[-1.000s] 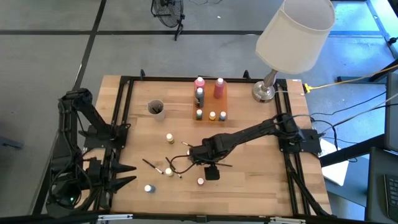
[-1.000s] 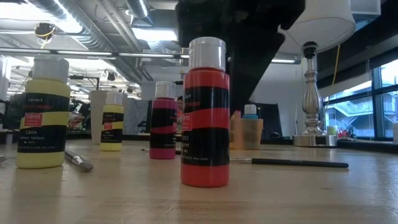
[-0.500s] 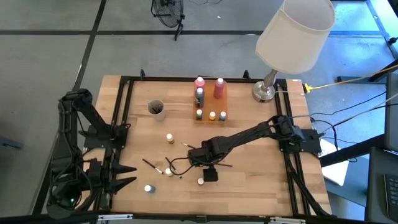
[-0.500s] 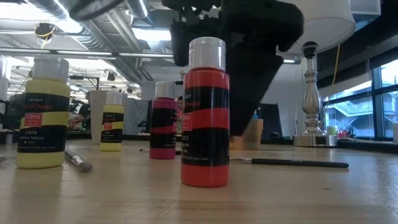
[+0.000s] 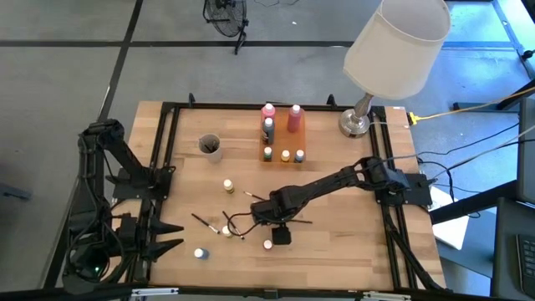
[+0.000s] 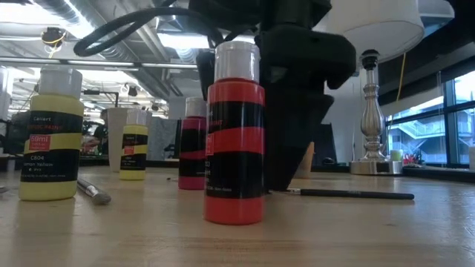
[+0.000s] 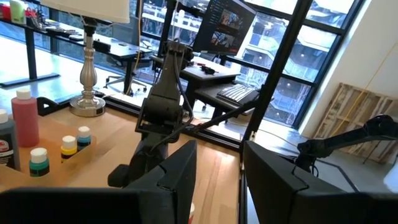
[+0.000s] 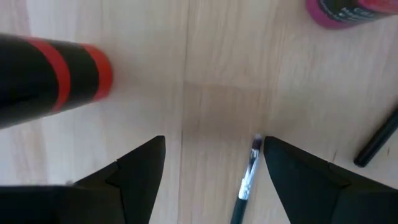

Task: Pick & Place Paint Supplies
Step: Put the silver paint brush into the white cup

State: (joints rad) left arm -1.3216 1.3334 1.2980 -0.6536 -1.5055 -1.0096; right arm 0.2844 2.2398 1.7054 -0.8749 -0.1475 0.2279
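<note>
A red bottle (image 6: 234, 133) with black bands and a white cap stands upright near the worktop's (image 5: 351, 259) front edge. The right end effector (image 8: 214, 165) hangs over a thin dark brush (image 8: 246, 183) beside it, fingers spread wide, holding nothing. The left end effector (image 7: 217, 180) waits off the left edge, part-open and empty.

Lab: exposed ceiling ducts (image 6: 111, 44), monitors (image 7: 227, 28).

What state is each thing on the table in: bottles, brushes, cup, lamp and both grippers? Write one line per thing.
Red bottle: upright, capped, on the table.
Yellow bottle: upright, capped.
Pink bottle: upright, capped.
Brush: lying flat between the right gripper's fingers, not gripped.
Right gripper: open, low over the brush.
Left gripper: fingers apart, empty, parked at the table's left edge.
Cup: upright.
Lamp: standing, shade tilted.
</note>
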